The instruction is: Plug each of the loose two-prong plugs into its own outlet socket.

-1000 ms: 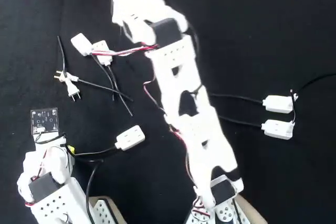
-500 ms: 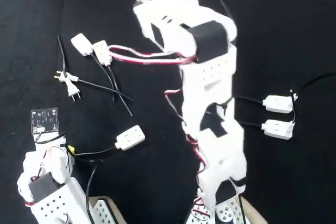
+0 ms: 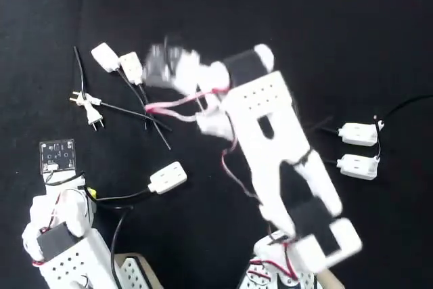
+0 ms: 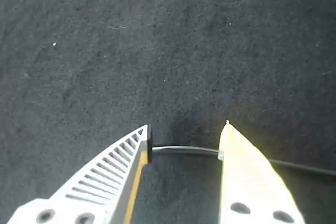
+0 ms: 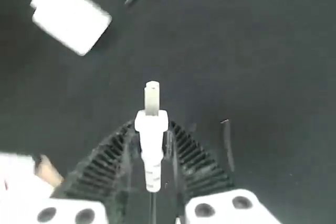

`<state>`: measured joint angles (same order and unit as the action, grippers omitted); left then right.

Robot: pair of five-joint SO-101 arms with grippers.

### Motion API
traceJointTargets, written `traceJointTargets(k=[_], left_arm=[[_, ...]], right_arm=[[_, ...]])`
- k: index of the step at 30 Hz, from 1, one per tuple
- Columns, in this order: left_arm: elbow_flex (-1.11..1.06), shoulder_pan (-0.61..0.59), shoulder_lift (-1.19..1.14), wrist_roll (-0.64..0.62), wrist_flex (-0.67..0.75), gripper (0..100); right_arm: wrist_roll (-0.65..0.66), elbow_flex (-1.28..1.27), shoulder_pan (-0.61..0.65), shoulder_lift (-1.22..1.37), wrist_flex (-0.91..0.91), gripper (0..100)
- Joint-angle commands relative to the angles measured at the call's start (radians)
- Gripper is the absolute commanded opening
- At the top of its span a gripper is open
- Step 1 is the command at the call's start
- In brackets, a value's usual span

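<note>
My right gripper [image 5: 151,128] is shut on a white two-prong plug [image 5: 151,114], its prongs pointing away from the wrist. A white outlet socket [image 5: 71,17] lies ahead of it and off to one side. In the high view the right gripper [image 3: 161,64] hangs just right of two white sockets [image 3: 130,67] at the back left. A loose plug [image 3: 88,106] on a black cord lies on the left. My left gripper [image 4: 186,125] is open close over the cloth, and a black cable [image 4: 184,151] runs between its fingers. That arm [image 3: 61,235] sits at the front left.
A third socket [image 3: 167,177] lies front left, its cable running toward the left arm. Two more sockets [image 3: 357,134] [image 3: 356,166] with cords attached sit at the right. A small circuit board is mounted on the left arm. Black cloth covers the table [image 3: 338,45].
The right arm has swung back from the far edge and come down, bringing its gripper and the plug close to the two back-left sockets. The left arm has stayed still.
</note>
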<state>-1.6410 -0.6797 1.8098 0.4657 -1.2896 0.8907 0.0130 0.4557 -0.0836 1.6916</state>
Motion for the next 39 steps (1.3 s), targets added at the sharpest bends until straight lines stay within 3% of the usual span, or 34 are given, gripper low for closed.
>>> traceJointTargets(k=[1,8,15,21,29,39], left_arm=[[0.007,0.001,0.009,0.008,0.002,22],[0.007,0.001,0.009,0.008,0.002,22],[0.007,0.001,0.009,0.008,0.002,22],[0.007,0.001,0.009,0.008,0.002,22],[0.007,0.001,0.009,0.008,0.002,22],[0.007,0.001,0.009,0.008,0.000,22]], right_arm=[[0.152,-0.278,0.012,-0.133,-0.092,1.1],[0.341,-0.737,0.011,-0.205,-0.428,1.1],[0.387,-0.866,0.012,-0.142,-0.608,1.1],[0.381,-0.866,0.012,-0.082,-0.647,3.4],[0.322,-0.868,0.012,-0.071,-0.641,23.5],[0.315,-0.739,0.006,-0.079,-0.453,24.0]])
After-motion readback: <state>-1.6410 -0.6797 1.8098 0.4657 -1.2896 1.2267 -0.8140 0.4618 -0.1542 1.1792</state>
